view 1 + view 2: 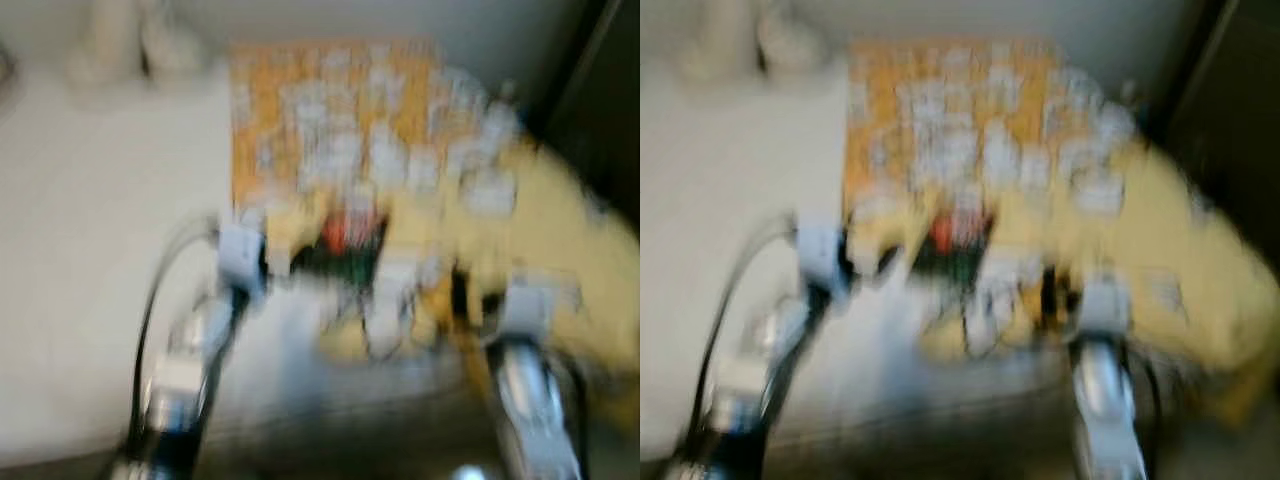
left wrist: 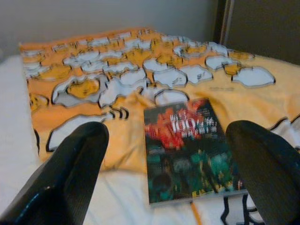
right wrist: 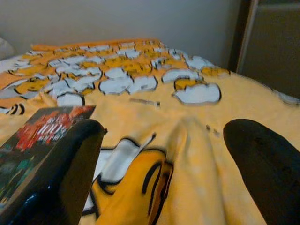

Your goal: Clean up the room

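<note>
Book on the blanket, both grippers hovering.
You have the left gripper (image 2: 168, 154) and right gripper (image 3: 164, 154) spread wide above the yellow blanket (image 3: 197, 122); the book (image 2: 190, 150) lies flat.

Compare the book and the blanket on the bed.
The book is a small, flat, stiff rectangle; the blanket is a large soft sheet, spread out and wrinkled. The book's cover is dark, with red and green; the blanket is yellow-orange with white cartoon shapes outlined in black. The book lies on top of the blanket. Both lie on the bed in front of the open left tool and right tool.
</note>
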Robot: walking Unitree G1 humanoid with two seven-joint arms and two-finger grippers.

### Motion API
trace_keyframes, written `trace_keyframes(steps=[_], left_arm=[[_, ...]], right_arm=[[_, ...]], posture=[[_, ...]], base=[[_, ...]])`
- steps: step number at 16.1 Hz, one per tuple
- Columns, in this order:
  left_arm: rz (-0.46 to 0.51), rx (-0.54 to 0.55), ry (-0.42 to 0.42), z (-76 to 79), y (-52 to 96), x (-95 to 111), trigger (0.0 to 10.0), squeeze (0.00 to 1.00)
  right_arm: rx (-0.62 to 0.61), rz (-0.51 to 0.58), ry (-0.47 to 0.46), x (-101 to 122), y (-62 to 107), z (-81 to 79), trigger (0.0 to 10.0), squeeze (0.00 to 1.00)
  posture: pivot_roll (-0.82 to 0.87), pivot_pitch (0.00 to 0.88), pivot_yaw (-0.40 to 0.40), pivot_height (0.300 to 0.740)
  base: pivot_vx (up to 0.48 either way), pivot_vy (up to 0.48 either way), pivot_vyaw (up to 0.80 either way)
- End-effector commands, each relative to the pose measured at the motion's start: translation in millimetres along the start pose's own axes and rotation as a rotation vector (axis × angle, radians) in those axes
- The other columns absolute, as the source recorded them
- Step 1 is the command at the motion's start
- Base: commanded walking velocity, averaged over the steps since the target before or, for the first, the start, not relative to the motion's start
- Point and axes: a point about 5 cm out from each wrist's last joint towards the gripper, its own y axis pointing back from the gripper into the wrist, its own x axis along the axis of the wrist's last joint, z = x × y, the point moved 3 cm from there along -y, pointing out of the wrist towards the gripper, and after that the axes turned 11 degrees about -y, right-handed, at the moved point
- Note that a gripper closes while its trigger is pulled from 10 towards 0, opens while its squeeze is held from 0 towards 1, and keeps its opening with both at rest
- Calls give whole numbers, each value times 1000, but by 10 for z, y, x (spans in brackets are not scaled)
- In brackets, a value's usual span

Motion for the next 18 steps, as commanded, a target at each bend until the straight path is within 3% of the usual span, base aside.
trace_keyframes(steps=[1, 6, 10, 13, 18], left_arm=[[6, 27, -20, -83, -18, 51, 10000, 0], [15, 7, -48, -47, -44, 65, 10000, 0], [24, -26, -72, 10, -57, 94, 10000, 0], [4, -14, -67, -25, -77, 79, 10000, 0], [20, -23, -72, -1, -87, 112, 10000, 0]], right_arm=[[22, 22, -23, 58, -32, -81, 10000, 0], [36, 22, -25, 58, -21, -108, 10000, 0], [35, 5, -11, 33, -20, -112, 10000, 0], [37, 12, -23, 29, -6, -118, 10000, 0], [32, 19, -16, 38, -2, -110, 10000, 0]], posture=[[-55, 0, 23, 719], [-57, 0, 22, 719], [-57, 0, 23, 719], [-57, 0, 24, 719], [-63, 0, 29, 719]], base=[[0, 0, 0], [0, 325, 0], [362, 309, 0], [0, 0, -631], [0, 0, 0]])
